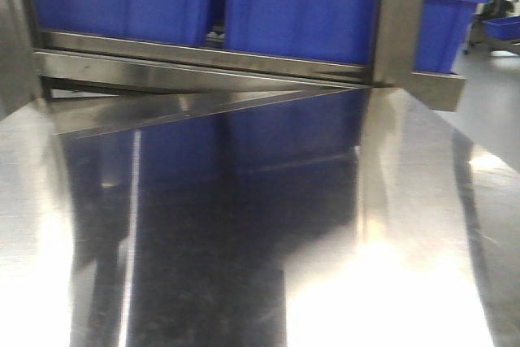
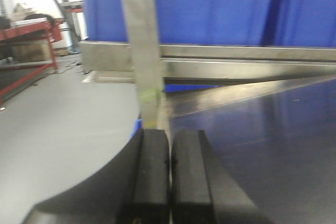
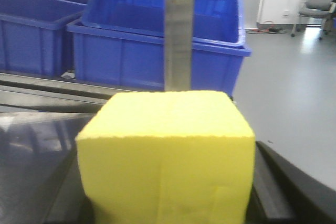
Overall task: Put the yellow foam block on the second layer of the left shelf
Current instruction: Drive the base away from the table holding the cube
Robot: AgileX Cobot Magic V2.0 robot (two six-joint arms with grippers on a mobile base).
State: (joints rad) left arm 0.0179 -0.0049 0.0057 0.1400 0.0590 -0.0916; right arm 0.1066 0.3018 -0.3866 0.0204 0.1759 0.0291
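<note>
The yellow foam block [image 3: 167,156] fills the lower middle of the right wrist view. My right gripper [image 3: 168,195] is shut on it, a dark finger [image 3: 270,187] showing at each side. Beyond the block rises a steel shelf post [image 3: 178,30]. My left gripper [image 2: 169,136] is shut with nothing between its black pads [image 2: 152,171]. It sits over the left corner of a shiny steel shelf plate [image 2: 262,129], near another post [image 2: 139,40]. The front view shows this plate [image 1: 244,225] and a shelf rail [image 1: 203,58], but neither gripper nor the block.
Blue plastic bins [image 1: 301,10] stand on the rail level behind the plate, and appear as bins [image 2: 210,14] and stacked bins [image 3: 157,35] in the wrist views. A red rack [image 2: 31,30] stands on grey floor [image 2: 52,129] at left. An office chair [image 3: 317,1] is far right.
</note>
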